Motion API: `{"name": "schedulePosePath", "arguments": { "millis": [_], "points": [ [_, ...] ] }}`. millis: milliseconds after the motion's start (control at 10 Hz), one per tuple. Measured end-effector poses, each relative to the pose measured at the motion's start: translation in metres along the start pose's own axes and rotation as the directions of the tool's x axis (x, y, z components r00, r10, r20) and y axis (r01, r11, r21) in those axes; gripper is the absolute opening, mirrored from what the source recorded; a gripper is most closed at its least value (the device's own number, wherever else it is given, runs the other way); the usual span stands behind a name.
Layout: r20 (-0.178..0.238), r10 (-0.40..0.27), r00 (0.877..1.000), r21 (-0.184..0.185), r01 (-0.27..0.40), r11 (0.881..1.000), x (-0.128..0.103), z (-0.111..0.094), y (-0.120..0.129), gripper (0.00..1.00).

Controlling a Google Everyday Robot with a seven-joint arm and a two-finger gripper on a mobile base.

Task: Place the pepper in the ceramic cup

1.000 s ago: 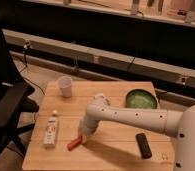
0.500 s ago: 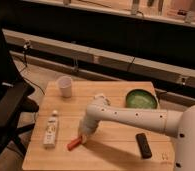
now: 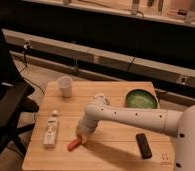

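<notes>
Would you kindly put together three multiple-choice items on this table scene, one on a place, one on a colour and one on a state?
1. The tool is:
A. over the chair
B. right by the pepper
C. beyond the far edge of the table

2. The bowl is:
A. green
B. red
C. blue

3. Relative to the ceramic cup, the pepper is:
A. inside it
B. lying on the table, apart from it
C. balanced on its rim

Answers:
1 B, since the tool sits at the pepper's upper end, near the front left of the table.
2 A, since the bowl's inside is plainly green.
3 B, since the pepper lies on the wood near the front edge, while the ceramic cup stands near the far left corner.
</notes>
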Motion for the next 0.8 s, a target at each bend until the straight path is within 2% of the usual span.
{"name": "schedulePosePath", "arguments": {
  "millis": [300,800],
  "points": [
    [0.001,-0.016,1.000,0.001,0.016,1.000,-0.007,-0.001,-0.001,0.80],
    [-0.012,-0.024,1.000,-0.040,0.023,0.999,-0.015,0.007,0.005,0.78]
  ]
}}
